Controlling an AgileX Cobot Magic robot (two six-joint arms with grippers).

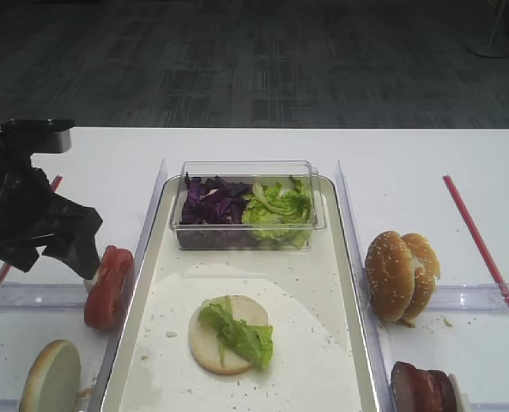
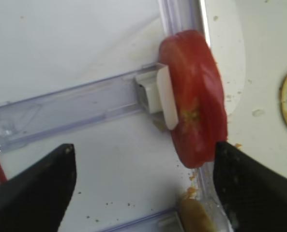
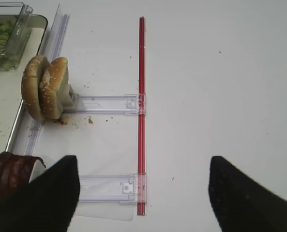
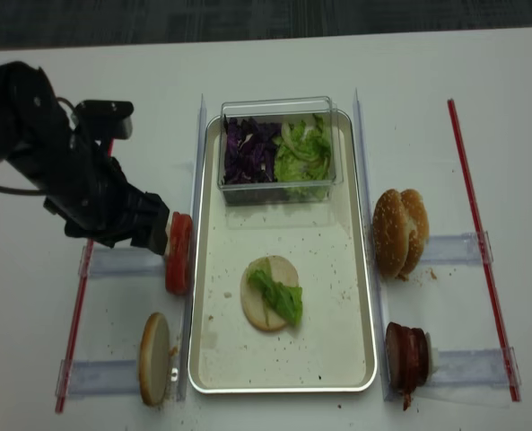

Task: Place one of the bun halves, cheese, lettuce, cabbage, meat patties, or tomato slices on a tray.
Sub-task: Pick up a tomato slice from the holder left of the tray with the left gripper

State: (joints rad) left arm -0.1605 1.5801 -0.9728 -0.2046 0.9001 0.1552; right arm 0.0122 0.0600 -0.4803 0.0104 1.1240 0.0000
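Red tomato slices stand on edge against a white stop, just left of the tray. My left gripper is open just to the left of them, and its right finger is beside the slices' lower edge. From above, the left gripper sits close against the tomato slices. On the tray lies a bun half topped with lettuce. The right gripper is open above bare table, holding nothing. Bun halves and meat patties stand to its left.
A clear box at the tray's far end holds purple cabbage and lettuce. Another bun half stands on edge at the front left. Clear plastic rails and red strips lie on the white table.
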